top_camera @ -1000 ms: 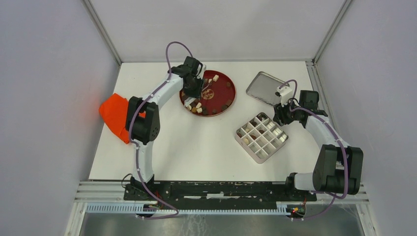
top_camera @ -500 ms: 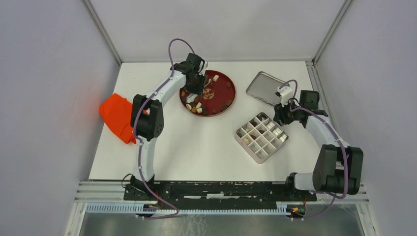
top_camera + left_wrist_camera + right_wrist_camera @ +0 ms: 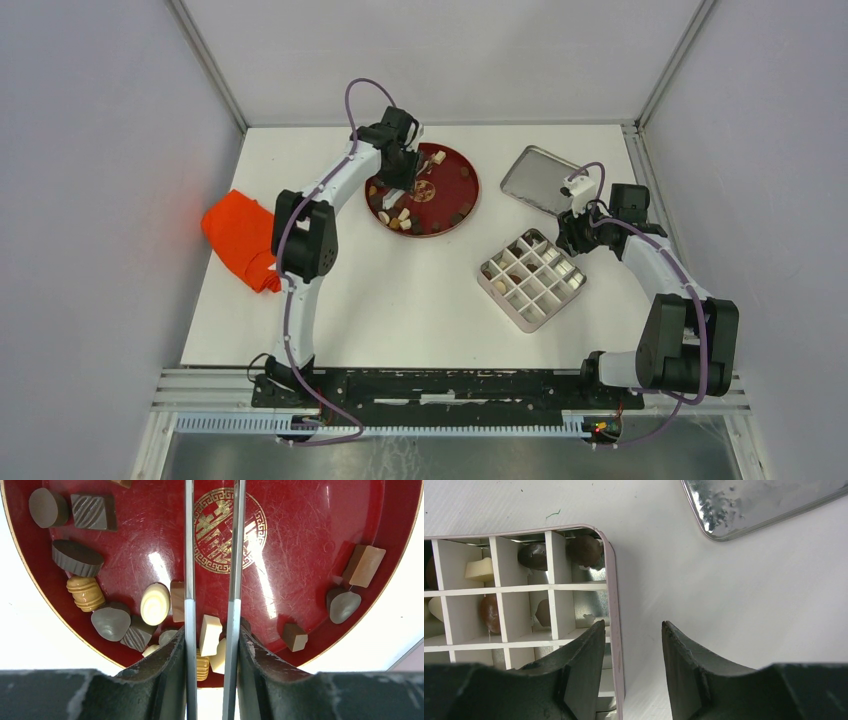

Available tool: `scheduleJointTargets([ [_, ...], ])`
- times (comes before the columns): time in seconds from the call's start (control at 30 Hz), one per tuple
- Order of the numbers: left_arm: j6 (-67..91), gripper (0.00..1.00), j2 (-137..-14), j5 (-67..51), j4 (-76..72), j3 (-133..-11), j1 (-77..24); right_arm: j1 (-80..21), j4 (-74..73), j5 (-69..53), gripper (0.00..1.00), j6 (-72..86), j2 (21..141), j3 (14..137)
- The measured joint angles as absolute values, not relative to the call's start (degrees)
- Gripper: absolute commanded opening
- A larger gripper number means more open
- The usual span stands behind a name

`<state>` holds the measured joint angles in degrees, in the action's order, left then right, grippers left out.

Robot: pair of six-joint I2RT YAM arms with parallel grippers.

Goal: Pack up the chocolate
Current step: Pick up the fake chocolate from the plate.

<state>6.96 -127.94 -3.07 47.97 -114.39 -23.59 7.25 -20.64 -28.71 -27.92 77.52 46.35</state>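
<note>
Several chocolates (image 3: 402, 217), dark, light brown and cream, lie on the red plate (image 3: 455, 180). In the left wrist view they (image 3: 156, 603) crowd the plate's (image 3: 300, 555) near rim. My left gripper (image 3: 405, 172) hangs over the plate's left part, shut (image 3: 211, 627) on metal tweezers (image 3: 188, 555). The tweezers' arms stand a little apart, their tips out of view. The divided box (image 3: 532, 278) holds a few chocolates (image 3: 585, 550). My right gripper (image 3: 572, 235) is open (image 3: 633, 625), with nothing between its jaws.
A metal tin lid (image 3: 540, 178) lies at the back right, also in the right wrist view (image 3: 764, 500). An orange cloth (image 3: 238, 238) lies at the table's left edge beside my left arm. White walls enclose the table.
My left gripper has shifted slightly back and right over the plate, and its elbow has swung right. The right arm has not moved.
</note>
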Motion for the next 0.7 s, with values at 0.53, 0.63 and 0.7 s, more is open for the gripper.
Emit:
scheduleJointTargets([
  [0.53,7.0,0.02,-120.4,-3.0,47.7,-107.8,-23.6,7.2,-20.7,-28.8,0.52,-27.9,77.5,46.3],
  [0.63,7.0,0.02,-120.0,-3.1,47.5,-107.4,-23.6,7.3,-20.7,-28.8,0.52,-27.9,77.5,46.3],
  [0.7,7.0,0.02,-120.0,-3.1,47.5,-107.4,-23.6,7.3,-20.7,-28.9,0.51,-27.9,77.5,46.3],
])
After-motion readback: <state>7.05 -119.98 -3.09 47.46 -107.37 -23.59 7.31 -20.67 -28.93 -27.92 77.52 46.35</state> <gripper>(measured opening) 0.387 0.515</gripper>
